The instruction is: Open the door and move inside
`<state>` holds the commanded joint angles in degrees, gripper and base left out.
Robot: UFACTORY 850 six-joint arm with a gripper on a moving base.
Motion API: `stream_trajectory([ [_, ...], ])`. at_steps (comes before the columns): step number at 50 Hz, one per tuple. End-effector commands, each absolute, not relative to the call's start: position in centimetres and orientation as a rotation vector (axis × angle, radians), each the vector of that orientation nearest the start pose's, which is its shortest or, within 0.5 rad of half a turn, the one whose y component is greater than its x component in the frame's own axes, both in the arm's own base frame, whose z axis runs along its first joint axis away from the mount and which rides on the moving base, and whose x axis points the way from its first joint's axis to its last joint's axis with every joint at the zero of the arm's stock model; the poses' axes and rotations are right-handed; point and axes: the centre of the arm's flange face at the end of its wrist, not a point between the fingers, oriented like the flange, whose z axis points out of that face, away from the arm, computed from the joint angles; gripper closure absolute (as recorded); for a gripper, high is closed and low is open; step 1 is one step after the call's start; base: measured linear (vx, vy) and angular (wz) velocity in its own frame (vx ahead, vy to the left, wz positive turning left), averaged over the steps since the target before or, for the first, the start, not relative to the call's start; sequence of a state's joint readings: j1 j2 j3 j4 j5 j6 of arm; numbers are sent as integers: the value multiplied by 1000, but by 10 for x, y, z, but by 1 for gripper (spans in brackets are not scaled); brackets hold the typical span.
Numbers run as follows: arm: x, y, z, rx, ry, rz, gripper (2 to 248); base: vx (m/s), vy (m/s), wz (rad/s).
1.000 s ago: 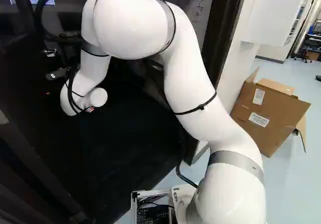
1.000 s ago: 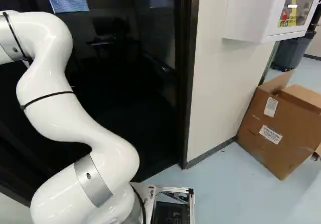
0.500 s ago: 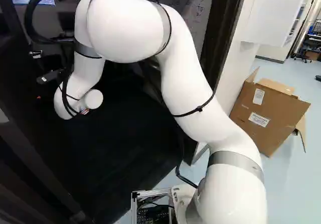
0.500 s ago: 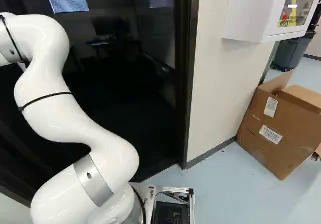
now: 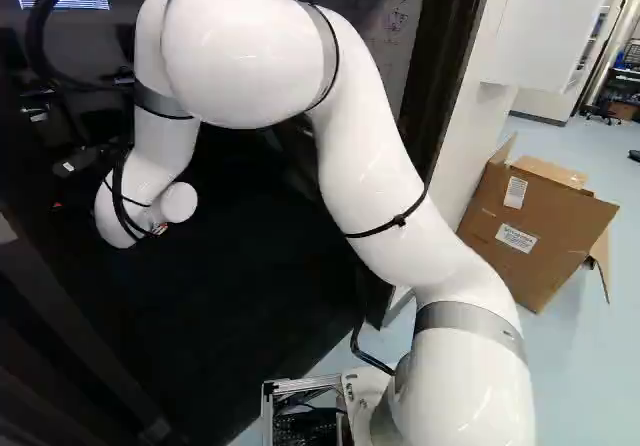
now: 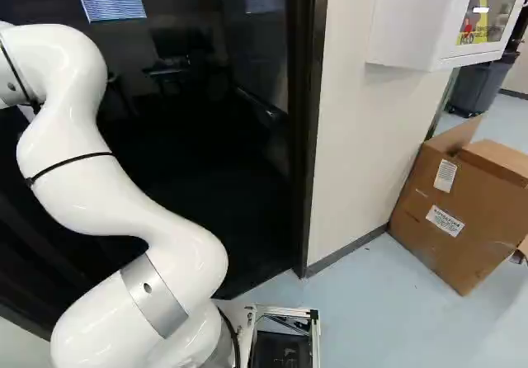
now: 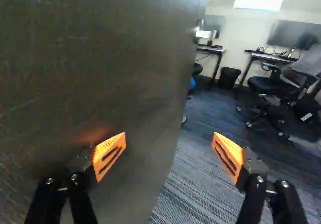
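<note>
The hand (image 7: 169,154) is released, its 2 fingers standing wide apart with nothing gripped between the orange pads (image 7: 109,153). With 12 o'clock as the way the hand points, the door (image 7: 100,58) fills 9 to 11 o'clock, a broad dark face close by 1 finger; I can't tell if they touch. The door's edge runs near 12 o'clock, and the door stands open.

Past that edge, from 12 to 2 o'clock, lies the room: patterned carpet (image 7: 188,184), a black bin (image 7: 229,78), a desk (image 7: 273,58) with a monitor (image 7: 296,33) over it, and an office chair (image 7: 266,86) at 1 o'clock.

In the left base view the white arm (image 5: 240,56) rises from 5 o'clock, arches over and drops to its wrist (image 5: 125,216) at 9 o'clock; the hand beyond is lost in the dark. The dark door frame (image 6: 305,137) stands at 1 o'clock in the right base view, a cardboard box (image 6: 462,211) leans tilted at 3 o'clock, and a white wall cabinet (image 6: 412,21) hangs at 2 o'clock.
</note>
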<state>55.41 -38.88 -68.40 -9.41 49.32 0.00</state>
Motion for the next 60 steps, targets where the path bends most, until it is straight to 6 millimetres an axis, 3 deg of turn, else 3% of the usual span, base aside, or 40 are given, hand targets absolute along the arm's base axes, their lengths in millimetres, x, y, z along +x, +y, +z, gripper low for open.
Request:
stream_trajectory([
  [15, 362, 565, 353, -1680, -1165, -1451, 3, 0, 0, 0],
  [60, 361, 560, 354, -1686, -1165, -1449, 3, 0, 0, 0],
])
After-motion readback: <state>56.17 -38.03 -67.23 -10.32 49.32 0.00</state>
